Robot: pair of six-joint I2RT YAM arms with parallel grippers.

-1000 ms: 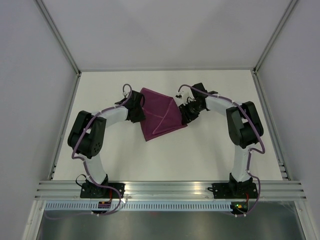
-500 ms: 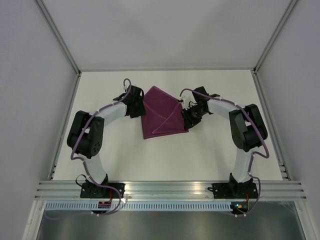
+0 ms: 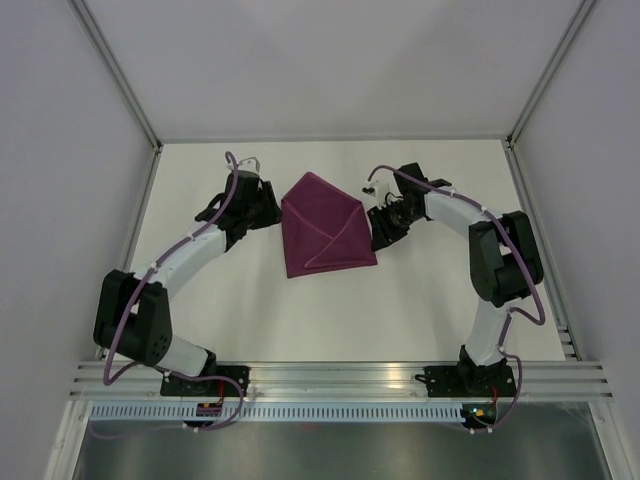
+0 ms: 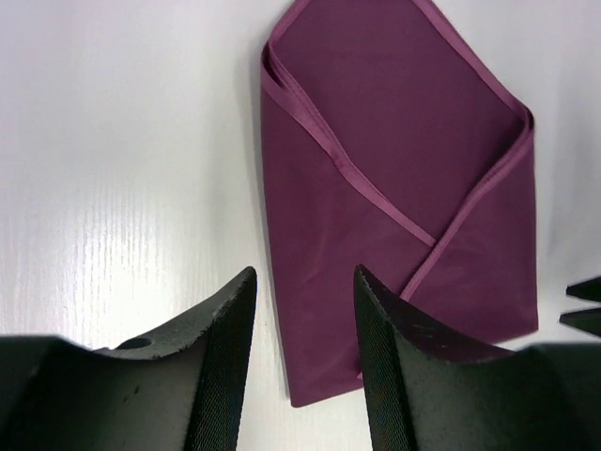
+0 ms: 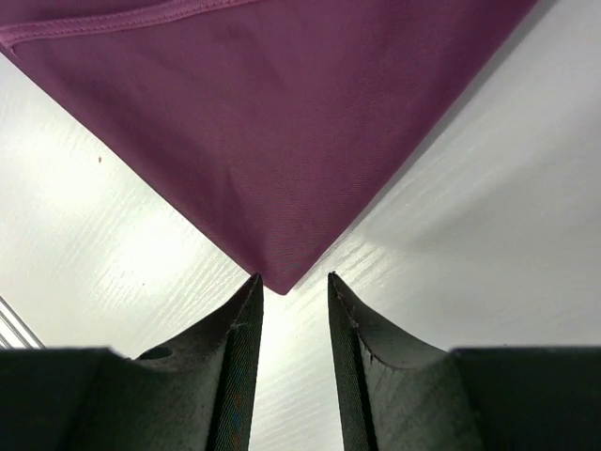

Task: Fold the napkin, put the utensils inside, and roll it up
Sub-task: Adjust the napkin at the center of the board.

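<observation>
The magenta-purple napkin (image 3: pixel 325 228) lies flat on the white table, folded into a pocket with two flaps crossing over its front. In the left wrist view the napkin (image 4: pixel 394 169) lies just ahead of my left gripper (image 4: pixel 305 282), which is open and empty above the napkin's left lower edge. In the top view my left gripper (image 3: pixel 272 211) sits just left of the cloth. My right gripper (image 3: pixel 379 238) is at the napkin's right corner. In the right wrist view it (image 5: pixel 293 282) is open and empty, with the napkin's corner (image 5: pixel 282 272) at its fingertips. No utensils are in view.
The white table (image 3: pixel 420 310) is bounded by grey walls and a metal rail (image 3: pixel 340 375) at the near edge. The right gripper's fingertips (image 4: pixel 584 305) show at the right edge of the left wrist view. Both arms curve in from the sides.
The napkin's side corners have been folded in over its front. My left gripper has let go and lifted up. My right gripper has backed off the cloth's right corner.
</observation>
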